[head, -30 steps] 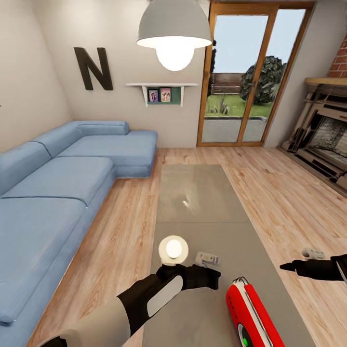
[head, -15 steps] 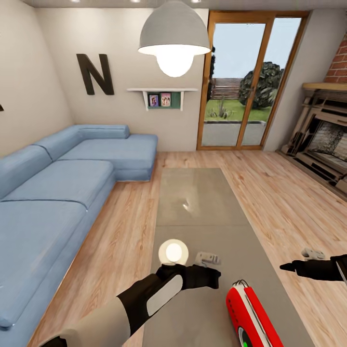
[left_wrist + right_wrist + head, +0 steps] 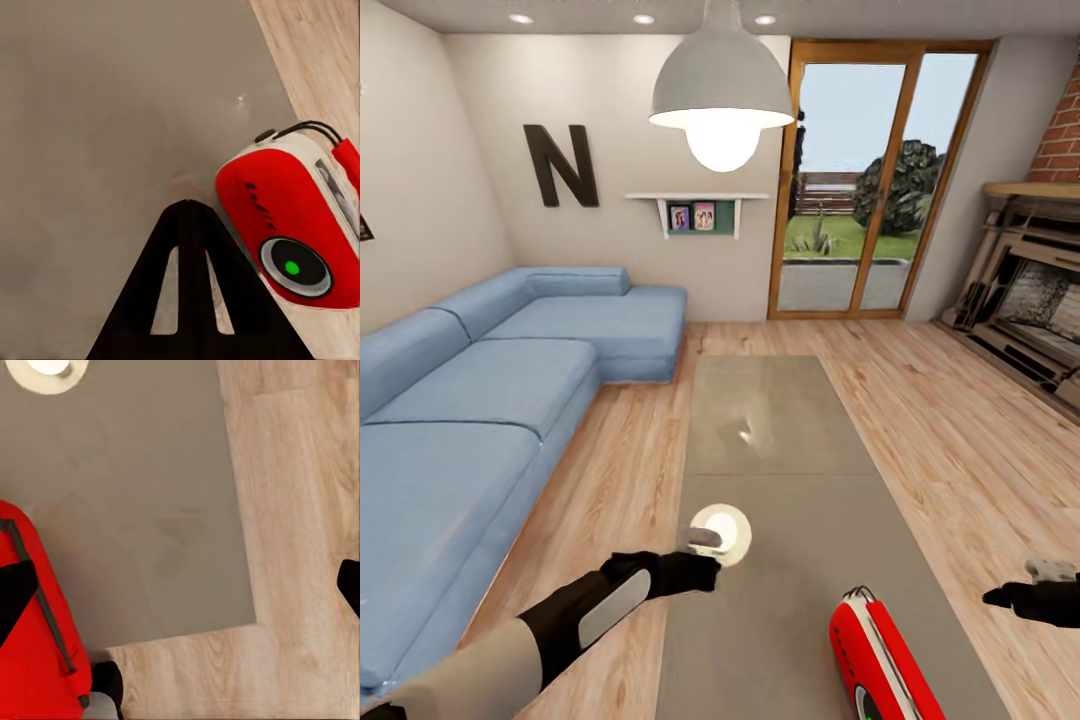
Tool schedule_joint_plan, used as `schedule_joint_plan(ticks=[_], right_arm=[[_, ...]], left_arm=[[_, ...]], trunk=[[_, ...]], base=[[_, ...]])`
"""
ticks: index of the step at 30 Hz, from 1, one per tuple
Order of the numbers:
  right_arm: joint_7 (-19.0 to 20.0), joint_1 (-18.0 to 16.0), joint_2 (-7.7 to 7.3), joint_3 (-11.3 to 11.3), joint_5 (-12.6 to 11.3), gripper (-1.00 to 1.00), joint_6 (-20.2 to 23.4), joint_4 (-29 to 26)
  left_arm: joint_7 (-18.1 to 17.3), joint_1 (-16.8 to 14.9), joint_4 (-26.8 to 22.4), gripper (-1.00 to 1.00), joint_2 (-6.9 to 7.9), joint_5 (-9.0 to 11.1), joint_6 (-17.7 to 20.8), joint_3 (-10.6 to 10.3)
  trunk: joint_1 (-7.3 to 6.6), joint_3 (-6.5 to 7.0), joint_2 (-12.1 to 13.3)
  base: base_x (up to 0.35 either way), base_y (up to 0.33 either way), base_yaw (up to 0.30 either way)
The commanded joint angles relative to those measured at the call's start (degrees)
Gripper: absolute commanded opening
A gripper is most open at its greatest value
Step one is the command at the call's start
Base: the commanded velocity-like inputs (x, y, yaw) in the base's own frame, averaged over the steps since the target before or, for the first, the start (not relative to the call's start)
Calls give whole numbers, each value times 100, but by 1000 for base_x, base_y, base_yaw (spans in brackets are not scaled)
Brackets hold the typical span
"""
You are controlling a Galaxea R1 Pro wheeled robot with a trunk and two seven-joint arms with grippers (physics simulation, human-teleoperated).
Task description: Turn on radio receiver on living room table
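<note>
Both arms have drawn back toward the robot since a second ago, and the head camera has tipped up, bringing ceiling spotlights into sight. Left gripper (image 3: pixel 189 206) has its two dark fingers pressed tip to tip in a closed wedge, holding nothing, poised above the table (image 3: pixel 790 470). Just past those tips, at about 3 o'clock in the wrist view, lies the radio receiver (image 3: pixel 289 225), apart from the fingers, its round dial (image 3: pixel 294 267) glowing green at the centre. In the head view the left gripper (image 3: pixel 702 566) sits at about 7 o'clock, the radio receiver (image 3: pixel 875 655) at about 5 o'clock near the table's near end. Right gripper (image 3: pixel 1010 596) hangs over the wood floor (image 3: pixel 980 440) at 4 o'clock; whether it is open I cannot tell.

By its look the receiver is a light, rigid, smooth-shelled box that would likely skid on the glossy top if shoved sideways. A straight press on the dial face seems safest; for lifting, the thin wire handle (image 3: pixel 41 600) or the white side band offers the better hold.
</note>
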Motion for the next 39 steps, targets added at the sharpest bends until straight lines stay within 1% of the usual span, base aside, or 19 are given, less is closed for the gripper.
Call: schedule_joint_plan(ticks=[1,2,3,5,9,10,12,14,15,16,18,20,21,26,28,31,33,34,39], right_arm=[[-71,0,-62,-2,-8,100,-140,125],[-149,0,-128,-3,-9,100,-242,223],[-381,0,-295,-2,-10,100,-455,480],[-712,0,-531,-3,-15,100,-961,988],[-1086,3,-1037,2,-35,100,-2055,2105],[-1122,7,-1152,3,-46,100,-2271,2316],[-1156,245,-1229,4,-68,100,-2482,2461],[-1175,714,-1249,5,-136,100,-2646,2509],[-1182,1153,-1220,5,-316,100,-2827,2526],[-1184,1371,-1192,5,-410,100,-2921,2531],[-1186,1942,-998,-1,-564,100,-3112,2538],[-1204,2244,-793,-2,-604,100,-3179,2539],[-1324,2547,-514,-3,-632,100,-3225,2540],[-1654,3131,57,-11,-650,100,-3384,2541],[-1679,3287,253,-10,-651,100,-3466,2541],[-1714,3431,739,-8,-652,100,-3675,2539],[-1768,3444,896,-5,-648,100,-3710,2535],[-1845,3450,1060,-5,-641,100,-3735,2533],[-2073,3453,1389,-1,-609,100,-3756,2524]], left_arm=[[-2,4,-4,-100,148,77,-105,-2],[2,6,-4,-100,273,158,-198,-2],[62,8,-4,-100,516,315,-303,-4],[133,9,-3,-100,809,425,-364,-4],[186,38,49,-100,1233,478,-392,-9],[202,103,140,-100,1300,480,-396,-10],[248,356,467,-100,1363,481,-411,-11],[252,597,920,-100,1378,481,-559,-13],[225,788,1464,-100,1327,481,-892,-20],[214,911,1742,-100,1270,478,-1040,-24],[192,1237,2331,-100,1058,472,-1241,-26],[184,1397,2633,-100,908,449,-1302,-26],[179,1593,3005,-100,743,432,-1456,-25],[169,2217,3571,-100,553,415,-1932,-28],[173,2417,3635,-100,446,417,-2025,-25],[182,2759,4040,-100,53,406,-2224,-21],[183,2801,4232,-100,-118,406,-2386,-21],[184,2825,4328,-100,-292,405,-2467,-20],[200,2845,4381,-100,-630,435,-2524,-19]], trunk=[[0,9,0],[0,18,0],[0,27,0],[0,43,0],[0,69,0],[0,75,0],[0,86,0],[0,96,0],[0,101,0],[0,106,0],[0,114,0],[0,123,0],[0,127,0],[0,147,0],[0,154,0],[0,163,0],[0,169,0],[0,171,0],[0,177,0]], base=[[0,0,0],[0,0,0],[0,0,0],[0,0,0],[0,0,0],[0,0,0],[0,0,0],[0,0,0],[0,0,0],[0,0,0],[0,0,0],[0,0,0],[0,0,0],[0,0,0],[0,0,0],[0,0,0],[0,0,0],[0,0,0],[0,0,0]])
